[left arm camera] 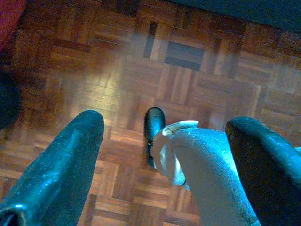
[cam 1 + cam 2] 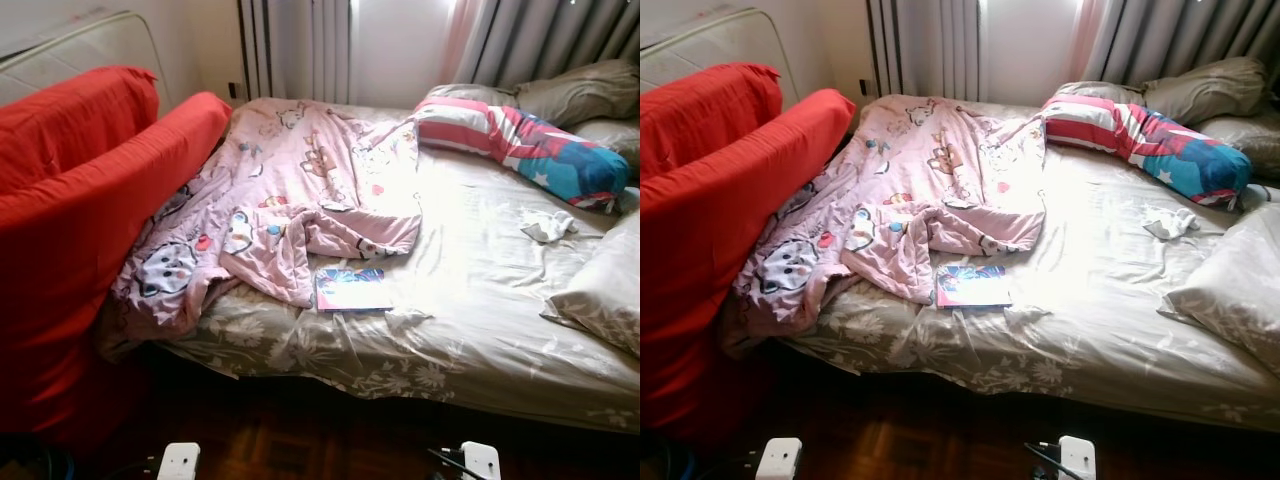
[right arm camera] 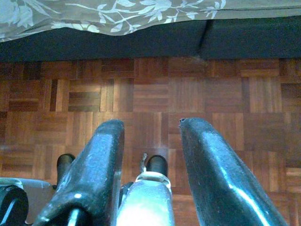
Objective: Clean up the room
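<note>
We stand at the bed [image 2: 480, 350] with tidying barely begun: the pink quilt [image 2: 290, 190] rumpled, a book [image 2: 350, 290] and a crumpled cloth [image 2: 548, 228] lying on the sheet, our left gripper [image 1: 164, 141] and right gripper [image 3: 153, 136] hanging parted and empty over parquet

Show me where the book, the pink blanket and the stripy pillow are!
book [image 2: 352, 289], left eye view, middle of its cover
pink blanket [image 2: 300, 170], left eye view, its flat upper part
stripy pillow [image 2: 520, 148], left eye view, middle of its side
</note>
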Controlling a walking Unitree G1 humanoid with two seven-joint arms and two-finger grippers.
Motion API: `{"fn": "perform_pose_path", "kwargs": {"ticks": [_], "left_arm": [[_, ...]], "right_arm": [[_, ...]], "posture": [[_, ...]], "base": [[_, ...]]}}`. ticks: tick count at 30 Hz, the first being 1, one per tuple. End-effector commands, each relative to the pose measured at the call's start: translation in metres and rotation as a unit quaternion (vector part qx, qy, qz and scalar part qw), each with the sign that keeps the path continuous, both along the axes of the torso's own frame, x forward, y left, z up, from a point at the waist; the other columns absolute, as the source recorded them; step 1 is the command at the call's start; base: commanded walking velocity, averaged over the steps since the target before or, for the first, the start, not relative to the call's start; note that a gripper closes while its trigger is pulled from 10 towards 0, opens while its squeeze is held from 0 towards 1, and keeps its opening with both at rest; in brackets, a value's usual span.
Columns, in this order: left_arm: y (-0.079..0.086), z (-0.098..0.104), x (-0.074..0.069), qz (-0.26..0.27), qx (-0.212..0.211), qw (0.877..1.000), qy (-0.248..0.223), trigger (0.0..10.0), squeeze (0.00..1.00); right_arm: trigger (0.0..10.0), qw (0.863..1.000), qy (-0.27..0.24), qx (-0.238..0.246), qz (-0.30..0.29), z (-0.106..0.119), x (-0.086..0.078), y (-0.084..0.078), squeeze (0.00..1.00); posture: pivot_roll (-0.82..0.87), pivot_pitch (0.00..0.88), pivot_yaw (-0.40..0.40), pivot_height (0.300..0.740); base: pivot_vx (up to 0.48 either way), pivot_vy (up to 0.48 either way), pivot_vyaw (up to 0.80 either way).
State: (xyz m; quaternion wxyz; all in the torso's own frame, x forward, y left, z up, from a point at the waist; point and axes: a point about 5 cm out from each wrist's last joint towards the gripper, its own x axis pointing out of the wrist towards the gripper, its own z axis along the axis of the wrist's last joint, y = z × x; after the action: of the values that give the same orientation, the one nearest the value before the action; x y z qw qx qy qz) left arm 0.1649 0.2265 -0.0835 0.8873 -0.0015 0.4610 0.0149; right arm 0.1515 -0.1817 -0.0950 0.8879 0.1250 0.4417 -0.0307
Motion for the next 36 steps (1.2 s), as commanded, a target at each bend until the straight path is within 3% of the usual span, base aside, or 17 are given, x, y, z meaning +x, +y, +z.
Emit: {"fn": "perform_pose_path", "kwargs": {"ticks": [1, 6, 11, 36], "left_arm": [[0.0006, -0.0001, -0.0005, 0.006, 0.000, 1.000, -0.002, 10.0, 0.00], [0.0012, -0.0001, -0.0008, 0.015, -0.001, 1.000, -0.004, 10.0, 0.00], [0.0012, 0.0000, -0.0005, 0.017, -0.002, 1.000, -0.005, 10.0, 0.00], [0.0006, 0.0007, 0.0010, 0.019, -0.005, 1.000, -0.010, 10.0, 0.00]], "right_arm": [[10.0, 1.000, -0.006, -0.004, -0.002, 0.0011, 0.0012, -0.0030, 0.00], [10.0, 1.000, -0.013, -0.010, 0.012, 0.0023, 0.0031, -0.0029, 0.00], [10.0, 1.000, -0.014, -0.004, 0.012, 0.0024, 0.0035, -0.0023, 0.00], [10.0, 0.999, -0.033, -0.011, 0.000, 0.0047, 0.0063, -0.0042, 0.00]], "posture": [[0.10, 0.000, -0.033, 0.740], [0.10, 0.000, -0.033, 0.740], [0.10, 0.000, -0.034, 0.740], [0.10, 0.000, -0.035, 0.740]], "base": [[0.000, 0.000, 0.00], [0.215, 0.000, 0.00], [0.286, 0.000, 0.80], [0.314, 0.000, 0.00]]}}
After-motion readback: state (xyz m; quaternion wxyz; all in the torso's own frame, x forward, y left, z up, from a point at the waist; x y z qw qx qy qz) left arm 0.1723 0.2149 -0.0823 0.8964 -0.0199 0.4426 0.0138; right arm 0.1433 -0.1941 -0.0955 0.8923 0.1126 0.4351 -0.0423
